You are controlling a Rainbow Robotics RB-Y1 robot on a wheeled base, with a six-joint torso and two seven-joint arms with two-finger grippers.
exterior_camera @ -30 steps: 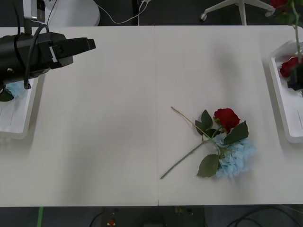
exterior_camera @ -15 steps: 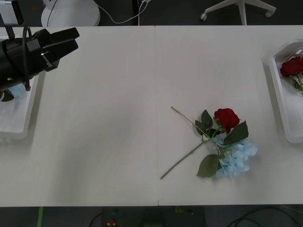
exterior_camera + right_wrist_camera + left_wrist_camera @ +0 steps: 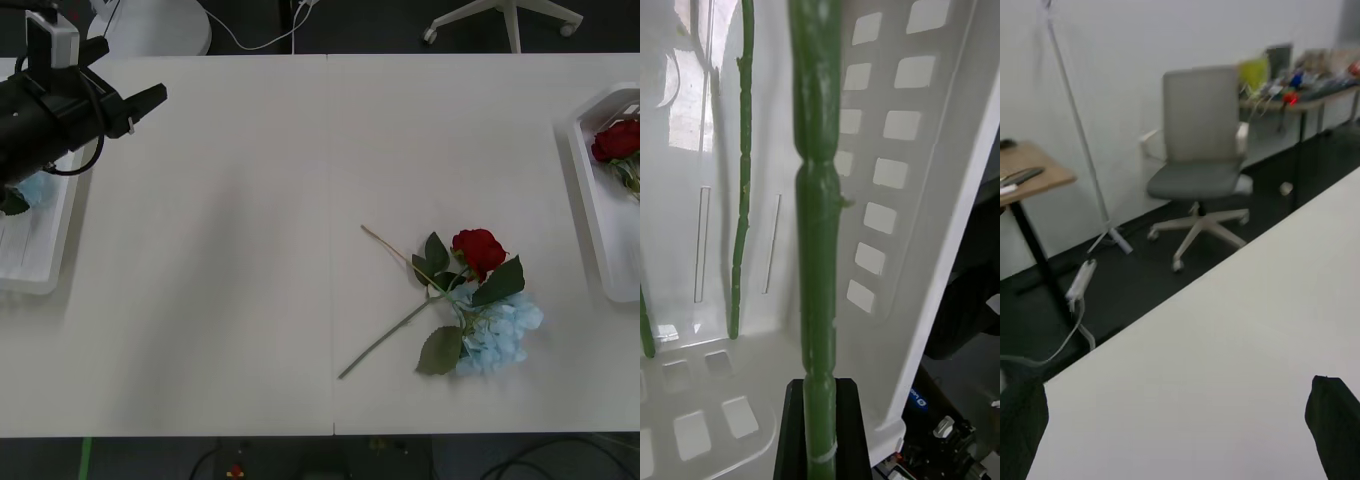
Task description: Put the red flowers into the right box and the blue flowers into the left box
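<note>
White table (image 3: 250,200): one red rose (image 3: 478,250) lies near the middle-right, its thin green stem (image 3: 385,340) running out toward the near edge, its leaves overlapping a pale-blue hydrangea head (image 3: 498,335) just beside it on the near side. Right box (image 3: 590,215), at the table's far right edge: holds a red bloom (image 3: 615,140) against its far end. Left box (image 3: 40,262), at the left edge: a patch of pale blue (image 3: 32,187) and a dark leaf show under the arm. Left gripper (image 3: 1180,420): above the table's far left corner, black fingers spread wide, holding nothing. Right gripper (image 3: 820,431): over the right box's slotted floor, black fingers closed on a thick green rose stem (image 3: 818,195); further stems (image 3: 741,172) lie in the tray.
</note>
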